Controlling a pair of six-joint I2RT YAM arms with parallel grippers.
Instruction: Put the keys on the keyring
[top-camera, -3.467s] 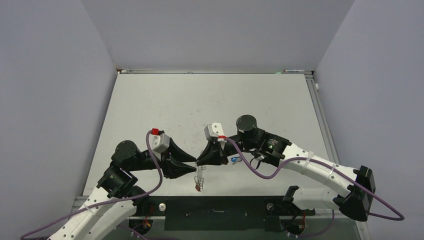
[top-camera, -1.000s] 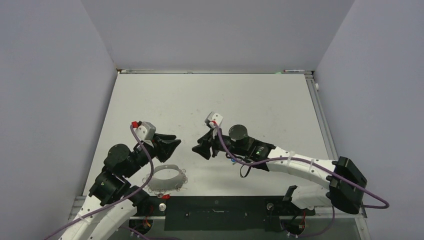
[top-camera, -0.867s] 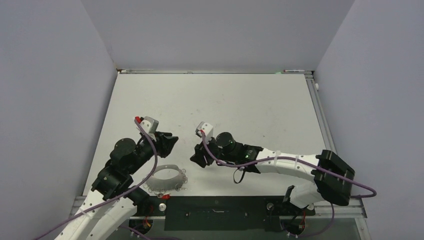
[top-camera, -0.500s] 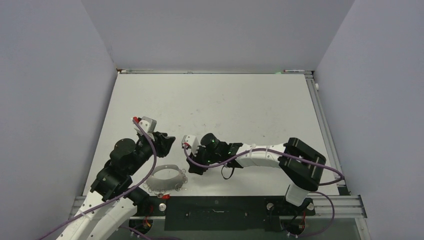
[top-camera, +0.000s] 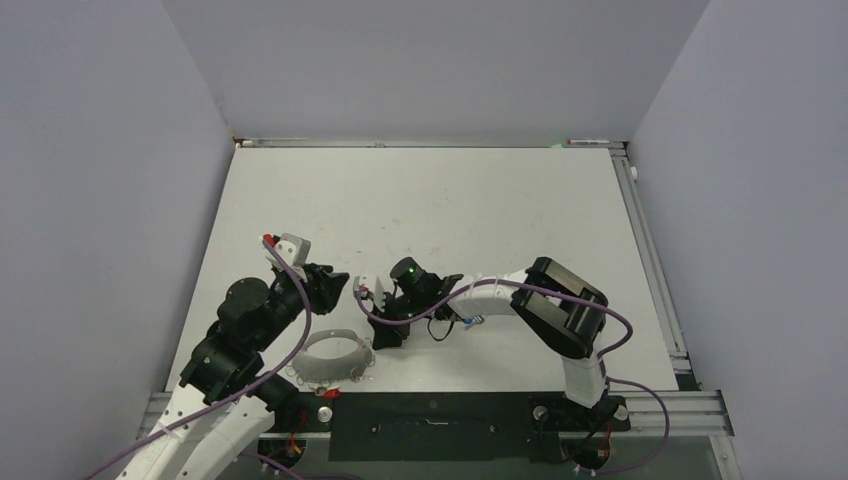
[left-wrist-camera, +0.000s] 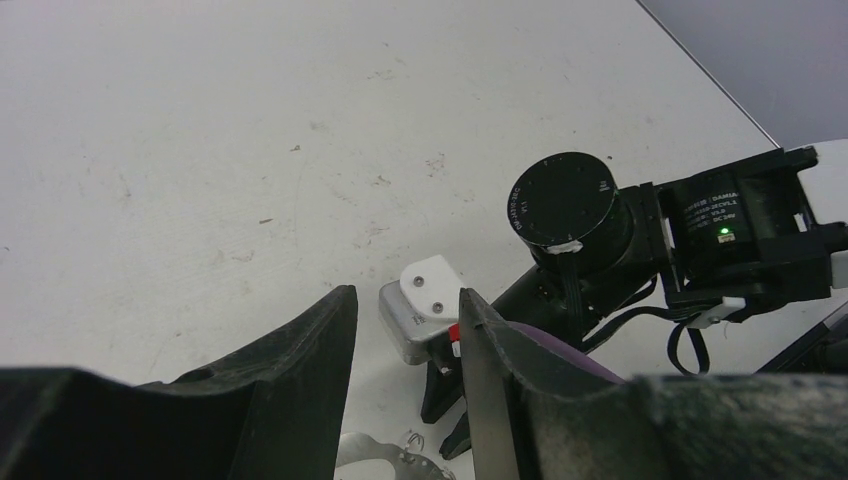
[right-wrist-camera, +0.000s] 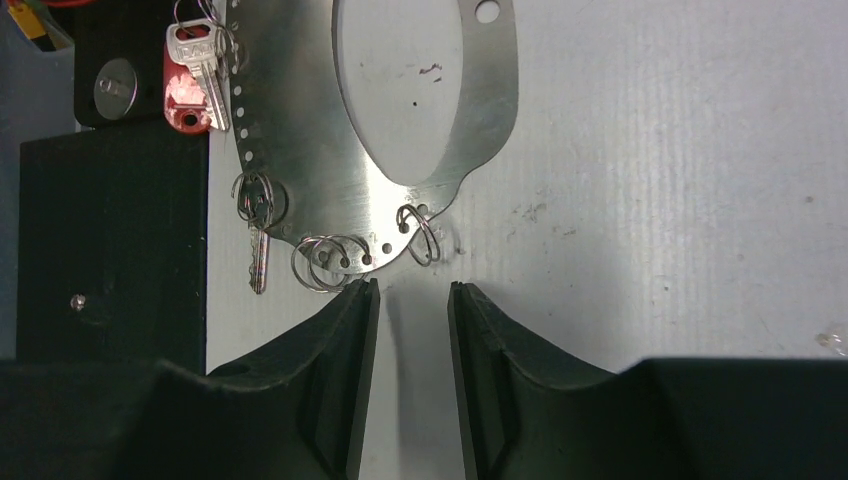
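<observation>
The white table (top-camera: 450, 200) carried everything, with both arms folded low over its near-left part. The right arm (top-camera: 560, 310) doubled back toward the left, and the left arm (top-camera: 235, 335) reached up from its base beside it. The keyring (right-wrist-camera: 300, 130), a flat grey plate with a wide hole, lay flat on the table near the front edge, between the two arms' ends. The right gripper (right-wrist-camera: 410, 290) hung just beside the plate's edge, its jaws parted by a narrow gap with nothing between them. The left gripper (left-wrist-camera: 400, 300) was raised off the table, farther back than the plate, its jaws partly open and empty, the right arm's wrist showing through the gap. A silver key with a red tag (right-wrist-camera: 185, 95) lay at the plate's front rim, over the dark strip at the table's edge. Another silver key (right-wrist-camera: 258, 245) hung from a wire ring on the rim. Bare split rings (right-wrist-camera: 325, 260) sat along the edge nearest the right fingertips (right-wrist-camera: 362, 295).
</observation>
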